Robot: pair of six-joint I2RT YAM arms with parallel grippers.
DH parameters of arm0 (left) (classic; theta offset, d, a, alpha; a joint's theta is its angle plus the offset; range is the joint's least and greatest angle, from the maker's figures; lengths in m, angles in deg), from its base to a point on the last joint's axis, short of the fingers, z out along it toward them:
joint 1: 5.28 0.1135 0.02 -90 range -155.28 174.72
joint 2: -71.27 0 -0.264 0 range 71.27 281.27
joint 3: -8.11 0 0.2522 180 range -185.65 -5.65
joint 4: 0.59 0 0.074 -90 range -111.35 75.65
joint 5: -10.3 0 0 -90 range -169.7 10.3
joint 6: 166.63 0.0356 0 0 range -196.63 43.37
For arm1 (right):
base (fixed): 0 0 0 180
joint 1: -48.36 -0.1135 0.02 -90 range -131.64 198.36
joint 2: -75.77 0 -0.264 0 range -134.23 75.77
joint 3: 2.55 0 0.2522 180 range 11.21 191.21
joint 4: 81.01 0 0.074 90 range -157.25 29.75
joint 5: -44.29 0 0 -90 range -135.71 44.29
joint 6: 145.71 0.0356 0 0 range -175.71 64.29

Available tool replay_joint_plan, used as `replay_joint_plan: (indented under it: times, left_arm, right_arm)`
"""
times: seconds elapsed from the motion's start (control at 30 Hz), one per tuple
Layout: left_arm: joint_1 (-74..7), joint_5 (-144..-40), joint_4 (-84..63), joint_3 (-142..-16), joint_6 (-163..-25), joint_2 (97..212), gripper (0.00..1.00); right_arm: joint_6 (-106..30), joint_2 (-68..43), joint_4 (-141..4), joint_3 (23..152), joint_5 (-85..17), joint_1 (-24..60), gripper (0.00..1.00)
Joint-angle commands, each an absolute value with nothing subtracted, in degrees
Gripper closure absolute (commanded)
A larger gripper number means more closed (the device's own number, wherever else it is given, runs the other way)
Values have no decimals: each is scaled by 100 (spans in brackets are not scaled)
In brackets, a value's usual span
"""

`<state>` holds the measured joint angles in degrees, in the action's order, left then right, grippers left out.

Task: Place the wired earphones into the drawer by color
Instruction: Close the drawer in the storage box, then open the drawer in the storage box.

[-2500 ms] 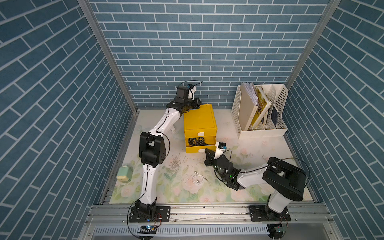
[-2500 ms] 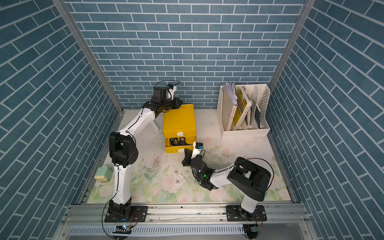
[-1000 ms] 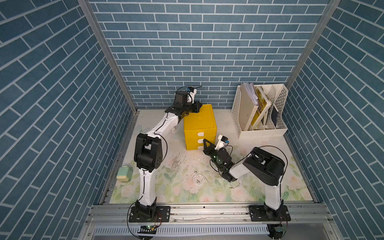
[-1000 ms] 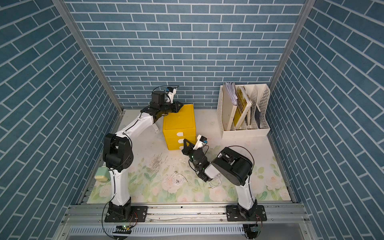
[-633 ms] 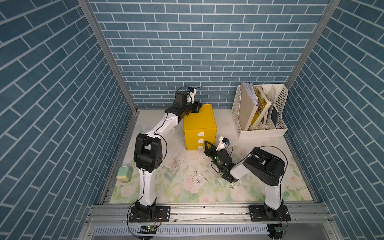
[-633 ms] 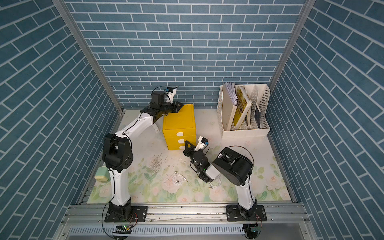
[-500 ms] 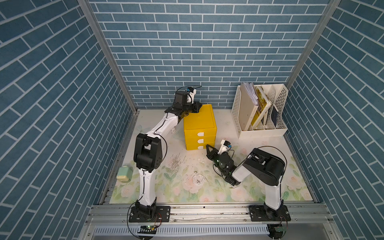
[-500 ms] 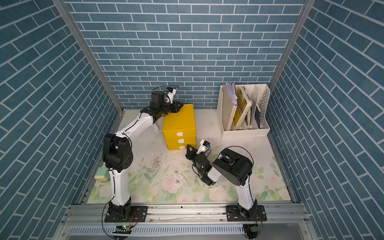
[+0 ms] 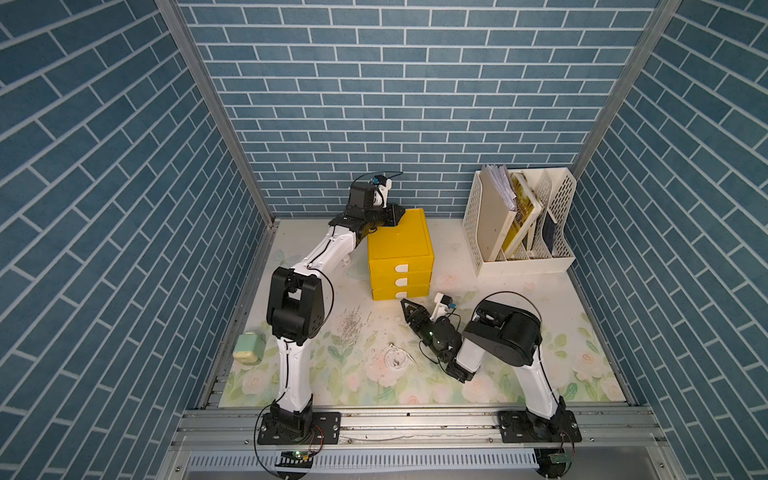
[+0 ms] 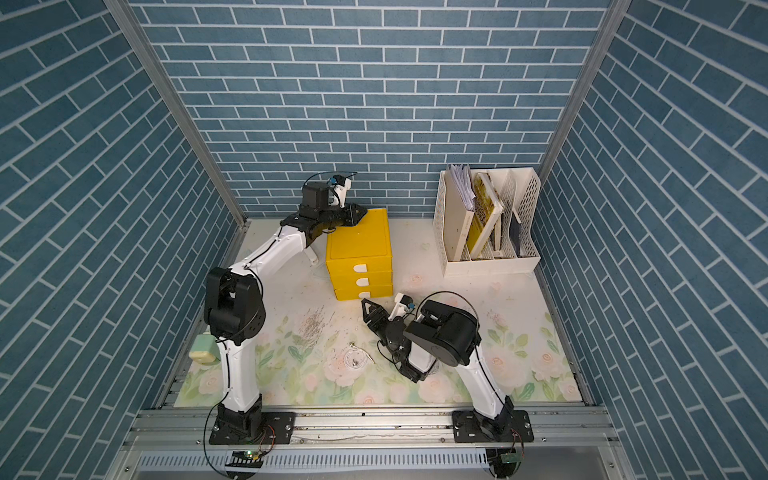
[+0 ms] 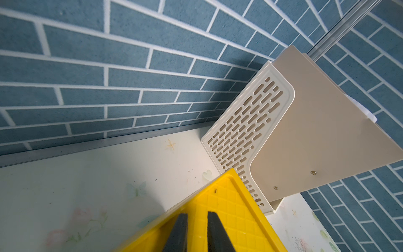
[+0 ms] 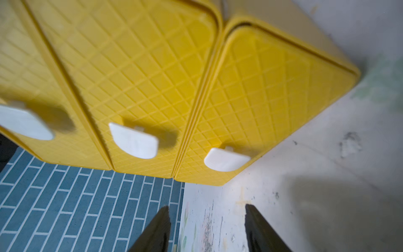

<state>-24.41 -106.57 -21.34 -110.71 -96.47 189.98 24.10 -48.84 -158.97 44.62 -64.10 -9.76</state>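
Drawers, three of them stacked in a yellow cabinet [image 9: 400,245], are all sitting shut. Each is showing a white tab handle [image 12: 134,140] on a diamond-quilted front. In both top views the cabinet is standing at 12 o'clock on the table, near the back wall.

Two sets of wired earphones [image 9: 395,358] are showing, one mostly hidden under the right arm. The other is a small, loose white coil of thin cable, lying flat on the table at 6 o'clock from the cabinet and well apart from it, with a short tail trailing toward 3 o'clock. It is lying apart from both grippers.

The left gripper [image 9: 394,215] is sitting over the cabinet's top at its 11 o'clock corner. The left wrist view is showing its fingers [image 11: 178,231] released by a narrow slit, with nothing between them. The right gripper [image 9: 405,304] is hovering low at 5 o'clock from the cabinet, just beside the bottom drawer, with its jaws spread wide and empty.

Blue brick-patterned walls [image 9: 395,104] are closing in the space on three sides. The table [image 9: 316,386] is wearing a pale floral mat, which is looking scuffed and smudged near the cabinet. A white slotted file rack [image 9: 482,232] holding books and papers is standing at 3 o'clock from the cabinet. A pale green block [image 9: 248,352] is sitting at the table's 8 o'clock edge. A scatter of tiny grey bits [image 9: 351,328] is lying at 7 o'clock from the cabinet.
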Motion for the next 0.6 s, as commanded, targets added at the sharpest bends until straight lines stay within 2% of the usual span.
replay_joint_plan:
  times: [0.0,0.57]
  left_arm:
    - [-2400,-10571,-3378,-10686,-9717,19256,77]
    - [-2338,-10567,-3307,-10506,-9724,19203,78]
  right_arm:
    - [2855,-5161,-16330,4615,-6579,-1004,44]
    - [3464,-5654,-15822,5145,-7006,-941,48]
